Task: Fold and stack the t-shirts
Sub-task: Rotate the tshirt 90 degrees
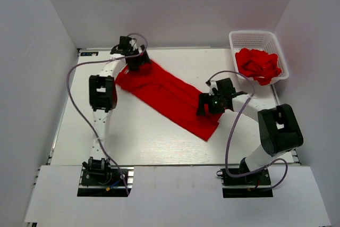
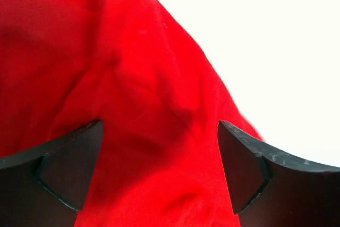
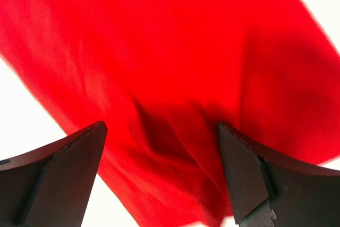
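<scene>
Shirt (image 1: 170,97), red, lies on the desk (image 1: 159,147) as a long band, running from the upper left of the top frame down towards centre right. It looks narrowed lengthwise, with a crease line along its middle; whether the sleeves are tucked under I cannot tell.

Left hand (image 1: 137,59): over the upper-left end of the band. Own camera shows the jaws spread wide with red cloth below and between them, nothing pinched (image 2: 159,128).

Right hand (image 1: 208,106): over the lower-right end, near the band's short edge. Jaws also wide apart, with rumpled cloth beneath and no grip (image 3: 159,128).

Basket (image 1: 249,36), white mesh, sits in the upper right corner of the desk, well apart from the band. A heap of red shirts (image 1: 257,66) sits inside it, crumpled and unfolded.

Progress, as judged: early.
- Done: one shirt out, spread, apparently folded along its length.
- Left: fold this band crosswise into a compact packet and set it down as the base of the stack.
- Left: the same for each basket shirt.
- No finished stack in view.
</scene>
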Robot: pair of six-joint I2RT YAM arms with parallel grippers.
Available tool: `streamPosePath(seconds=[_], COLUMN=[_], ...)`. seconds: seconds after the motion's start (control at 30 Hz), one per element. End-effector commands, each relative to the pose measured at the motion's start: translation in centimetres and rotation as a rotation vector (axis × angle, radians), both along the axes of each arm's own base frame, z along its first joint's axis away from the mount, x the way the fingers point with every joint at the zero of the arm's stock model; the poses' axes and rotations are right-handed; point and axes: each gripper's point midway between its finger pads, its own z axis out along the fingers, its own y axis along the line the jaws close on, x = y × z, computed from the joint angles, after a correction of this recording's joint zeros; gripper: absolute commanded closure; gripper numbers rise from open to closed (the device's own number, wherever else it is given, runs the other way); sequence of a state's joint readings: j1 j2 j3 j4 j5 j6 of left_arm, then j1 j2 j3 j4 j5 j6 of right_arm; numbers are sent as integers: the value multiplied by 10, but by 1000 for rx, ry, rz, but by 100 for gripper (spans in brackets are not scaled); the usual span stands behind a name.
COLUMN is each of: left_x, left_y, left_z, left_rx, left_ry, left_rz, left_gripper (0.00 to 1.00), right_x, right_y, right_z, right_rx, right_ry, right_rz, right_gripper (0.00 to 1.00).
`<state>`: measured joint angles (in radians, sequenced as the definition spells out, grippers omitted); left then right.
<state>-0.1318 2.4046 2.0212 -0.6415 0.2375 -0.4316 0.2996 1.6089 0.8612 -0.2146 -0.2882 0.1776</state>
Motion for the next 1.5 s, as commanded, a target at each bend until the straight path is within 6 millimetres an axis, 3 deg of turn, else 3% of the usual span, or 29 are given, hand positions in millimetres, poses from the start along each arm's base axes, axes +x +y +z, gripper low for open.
streamPosePath(seconds=[0.0,0.03,0.1,0.13,0.2,0.27,0.37,0.47,0.53,0.6,0.7,0.83,0.87,0.93,0.97,1.07,1.1,1.2,1.23,1.27,1.33,1.37,1.47], left_x=[23,50,55,68,72,79,87,89,92,93,97,99,101,105,107,112,114,112,107,103,92,80,52], left_y=[-57,-80,-113,-118,-141,-167,-183,-198,-203,-200,-197,-195,-195,-193,-191,-180,-172,-163,-161,-158,-150,-145,-117], left_z=[-78,-52,-60,-57,-57,-46,-37,-30,-24,-30,-19,-8,8,21,41,76,100,137,171,186,196,233,235], left_rx=[-189,-279,-427,-477,-527,-573,-579,-567,-563,-531,-509,-490,-490,-469,-458,-423,-420,-387,-379,-345,-293,-282,-151], left_ry=[62,-49,-59,-143,-168,-219,-306,-365,-391,-388,-415,-445,-472,-502,-536,-593,-621,-669,-713,-745,-718,-758,-668], left_rz=[-123,-172,-161,-154,-131,-152,-139,-149,-143,-138,-132,-141,-150,-144,-150,-153,-138,-159,-173,-200,-202,-215,-209], left_gripper=[0,0,0,0,0,0,0,0,0,0,0,0,0,0,0,0,0,0,0,0,0,0,0], right_x=[-89,-107,-127,-135,-158,-181,-184,-188,-199,-201,-208,-210,-209,-188,-179,-140,-138,-134,-132,-133,-135,-135,-140], right_y=[12,19,41,54,66,92,107,149,166,174,179,193,198,201,205,204,207,216,217,216,205,201,177], right_z=[-30,-32,-28,-25,-30,-31,-28,-7,-7,-15,-14,8,12,25,34,59,76,96,103,108,113,114,108], right_rx=[-62,-35,28,31,17,21,13,59,20,-36,-67,-63,-61,-104,-106,-152,-111,-47,-36,-32,-58,-74,-157], right_ry=[193,238,246,238,306,281,252,190,177,191,183,83,53,-43,-83,-253,-289,-355,-372,-390,-417,-438,-468], right_rz=[255,305,430,488,574,762,815,891,942,921,921,917,913,815,776,601,594,584,575,591,607,635,686], right_gripper=[10,10,10,10,10,10,10,10,10,10,10,10,10,10,10,10,10,10,10,10,10,10,10])
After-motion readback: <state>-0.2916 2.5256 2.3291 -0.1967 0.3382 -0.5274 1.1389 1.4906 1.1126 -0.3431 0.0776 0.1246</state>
